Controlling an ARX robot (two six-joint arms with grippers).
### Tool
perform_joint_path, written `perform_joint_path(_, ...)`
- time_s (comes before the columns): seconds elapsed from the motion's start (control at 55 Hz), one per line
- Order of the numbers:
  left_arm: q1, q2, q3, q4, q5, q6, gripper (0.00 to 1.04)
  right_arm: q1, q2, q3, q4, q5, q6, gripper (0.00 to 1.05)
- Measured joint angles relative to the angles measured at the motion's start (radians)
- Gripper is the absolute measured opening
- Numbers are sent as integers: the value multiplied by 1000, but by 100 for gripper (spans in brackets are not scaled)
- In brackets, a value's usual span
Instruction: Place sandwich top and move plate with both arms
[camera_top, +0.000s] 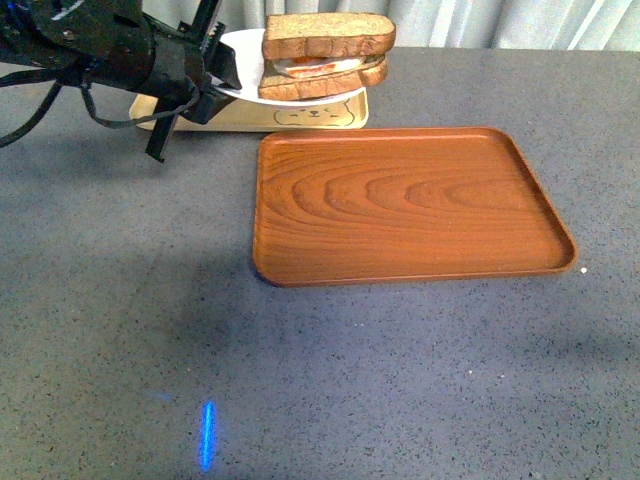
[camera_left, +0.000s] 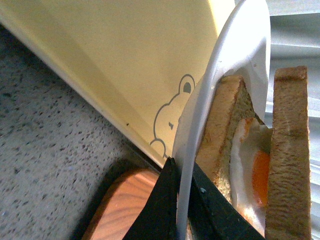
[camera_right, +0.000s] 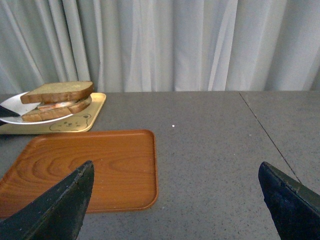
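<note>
The sandwich top (camera_top: 328, 35), a thick brown slice, lies on a fried egg (camera_left: 257, 172) and a lower bread slice (camera_top: 320, 80). This stack rests on the white plate (camera_top: 240, 55), which hangs over the yellow bear-printed tray (camera_top: 300, 115). My left gripper (camera_top: 215, 75) is shut on the plate's left rim; in the left wrist view the black fingers (camera_left: 162, 205) pinch the white rim (camera_left: 235, 60). My right gripper (camera_right: 175, 165) is open and holds nothing, well away from the plate (camera_right: 15, 107) and sandwich top (camera_right: 57, 91). It does not show in the front view.
A brown wood-grain tray (camera_top: 410, 205) lies empty in the middle of the grey table, just in front of the yellow tray (camera_right: 85, 122). White curtains hang behind the table's far edge. A blue light streak (camera_top: 207, 435) marks the near table surface.
</note>
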Motion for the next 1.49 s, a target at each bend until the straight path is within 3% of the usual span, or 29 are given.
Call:
perform_joint_path(0.473,-2,179,277,-144,-8,59,3,0,0,0,0,0,0,96)
perform_joint_path(0.782,10,151,203,-57,19,60,46,0,0,0,0,0,0,96)
perform_joint_path(1.127,92,-82,-213,200,76,67,97,0,0,0,0,0,0,96)
perform_joint_path(1.327,189,-433,-665,435,163,176,96,0,0,0,0,0,0,96)
perform_joint_path(1.364,202,-465,-732,503,126,238,93,0,0,0,0,0,0,96)
perform_joint_path(1.4,210,-503,-829,664,-16,390,86,0,0,0,0,2,0,96)
perform_joint_path(1.455,220,-570,-959,825,-132,567,77,0,0,0,0,0,0,96)
perform_joint_path(1.491,223,-632,-1029,853,-192,702,71,0,0,0,0,0,0,96)
